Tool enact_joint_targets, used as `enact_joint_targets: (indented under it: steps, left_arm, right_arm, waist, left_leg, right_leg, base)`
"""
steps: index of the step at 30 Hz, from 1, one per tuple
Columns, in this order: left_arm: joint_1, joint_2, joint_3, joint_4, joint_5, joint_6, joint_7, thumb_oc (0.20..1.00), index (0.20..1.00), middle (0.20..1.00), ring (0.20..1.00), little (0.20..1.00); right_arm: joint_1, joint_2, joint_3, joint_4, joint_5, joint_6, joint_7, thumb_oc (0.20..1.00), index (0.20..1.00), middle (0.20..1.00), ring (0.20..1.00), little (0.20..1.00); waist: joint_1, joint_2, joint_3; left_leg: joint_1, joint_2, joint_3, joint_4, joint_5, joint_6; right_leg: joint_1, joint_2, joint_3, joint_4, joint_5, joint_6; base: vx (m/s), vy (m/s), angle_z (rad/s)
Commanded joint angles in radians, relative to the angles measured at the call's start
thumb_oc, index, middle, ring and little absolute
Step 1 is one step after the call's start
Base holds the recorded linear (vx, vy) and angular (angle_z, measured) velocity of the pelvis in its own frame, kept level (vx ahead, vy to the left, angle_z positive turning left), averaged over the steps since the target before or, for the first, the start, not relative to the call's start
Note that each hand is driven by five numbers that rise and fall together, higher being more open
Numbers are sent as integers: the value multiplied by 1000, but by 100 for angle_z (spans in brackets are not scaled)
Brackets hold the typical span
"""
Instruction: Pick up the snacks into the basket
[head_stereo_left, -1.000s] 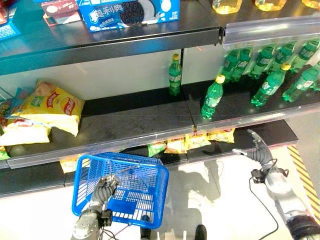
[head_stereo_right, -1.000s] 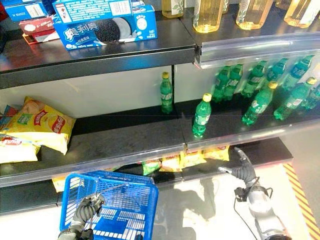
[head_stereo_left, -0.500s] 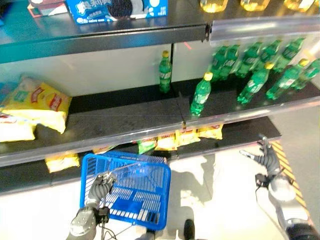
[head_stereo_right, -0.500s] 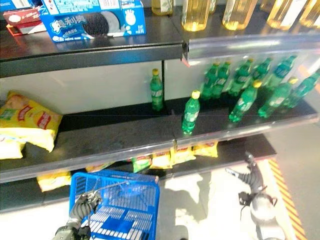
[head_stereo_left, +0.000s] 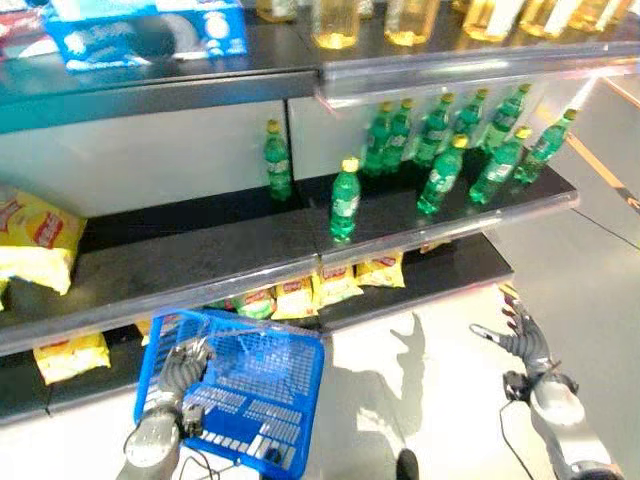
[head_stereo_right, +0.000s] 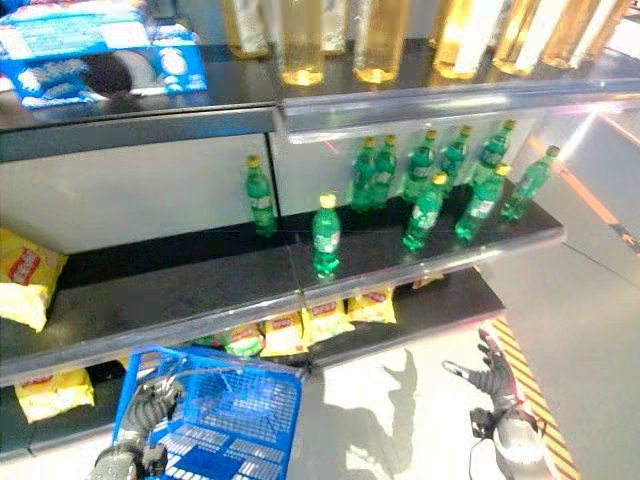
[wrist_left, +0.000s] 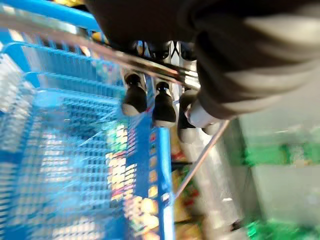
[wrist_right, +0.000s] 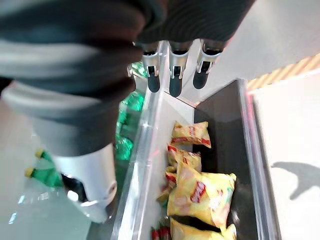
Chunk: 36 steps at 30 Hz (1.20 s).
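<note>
My left hand (head_stereo_left: 178, 366) is curled round the basket (head_stereo_left: 262, 400) handle, my right hand (head_stereo_left: 519, 332) hangs open, empty, near the bottom-shelf snacks (head_stereo_left: 330, 285).

The basket (head_stereo_left: 240, 385) is bright blue mesh with a silver wire handle (wrist_left: 150, 67). Snack bags (wrist_right: 200, 192) are yellow with red marks, and the bottles (head_stereo_left: 345, 200) are green with yellow caps. The shelves (head_stereo_left: 190, 265) are black.

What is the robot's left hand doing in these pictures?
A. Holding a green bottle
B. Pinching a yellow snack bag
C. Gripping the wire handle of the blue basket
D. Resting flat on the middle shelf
C: the left hand has its fingers curled round the wire handle of the blue basket, which hangs in front of the shelves.
</note>
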Motion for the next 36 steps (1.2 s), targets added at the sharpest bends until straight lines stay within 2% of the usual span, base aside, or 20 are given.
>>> enact_joint_targets:
  steps: [1,7,16,24,25,28,30,36]
  left_arm:
    - [-60,41,60,-140,1,-123,19,200,200,200,200,200]
    - [-92,26,40,-138,-8,-127,26,200,200,200,200,200]
    - [-111,16,33,-131,-12,-127,34,200,200,200,200,200]
    - [-101,30,-12,-140,-71,-132,12,200,200,200,200,200]
    - [-83,49,-39,-157,-89,-134,-2,200,200,200,200,200]
    - [-84,61,-56,-161,-101,-134,-6,200,200,200,200,200]
    - [-88,82,-82,-162,-121,-128,-22,200,200,200,200,200]
    - [-78,108,-87,-181,-160,-128,-33,200,200,200,200,200]
  right_arm:
    - [-37,-36,-12,-79,-3,-37,-8,1000,1000,1000,1000,1000]
    - [-52,-55,0,-108,-49,-35,-20,1000,1000,1000,1000,1000]
    - [-67,-17,13,-98,-57,-33,-32,1000,1000,1000,1000,1000]
    - [-387,-106,108,19,-47,-20,-109,1000,1000,1000,1000,1000]
    - [-490,-142,140,62,-40,-12,-122,1000,1000,1000,1000,1000]
    - [-594,-161,199,94,-26,-8,-119,1000,1000,1000,1000,1000]
    - [-740,-200,288,138,-24,4,-108,1000,1000,1000,1000,1000]
    - [-944,-207,416,272,9,21,-97,1000,1000,1000,1000,1000]
  waist:
    - [5,-26,-45]
    - [-7,13,-33]
    - [-4,46,-25]
    - [41,85,-10]
    - [54,90,-11]
    - [59,90,-6]
    - [66,83,7]
    - [82,72,45]
  left_leg:
    - [25,-1,-15,6,-51,26]
    - [21,26,-26,-83,11,15]
    - [24,43,-54,-155,69,-10]
    - [-16,32,-79,-151,84,-13]
    - [-21,32,-78,-155,89,-13]
    - [-23,30,-74,-156,89,-11]
    - [-37,22,-70,-141,81,-6]
    - [-73,5,-60,-97,65,-5]
  right_leg:
    - [-81,-71,-54,25,38,70]
    - [-127,-55,-60,70,0,52]
    - [-164,-62,-87,171,-51,35]
    - [-221,-75,-93,231,-67,31]
    - [-225,-76,-94,229,-65,31]
    - [-235,-72,-86,226,-56,30]
    - [-261,-71,-69,225,-41,29]
    - [-301,-75,-42,238,-31,26]
  base:
    - [-70,-97,-1]
    - [-42,-49,0]
    - [-34,-48,17]
    - [-46,-48,12]
    - [-33,0,11]
    - [-25,2,5]
    - [-67,15,1]
    - [-47,23,-4]
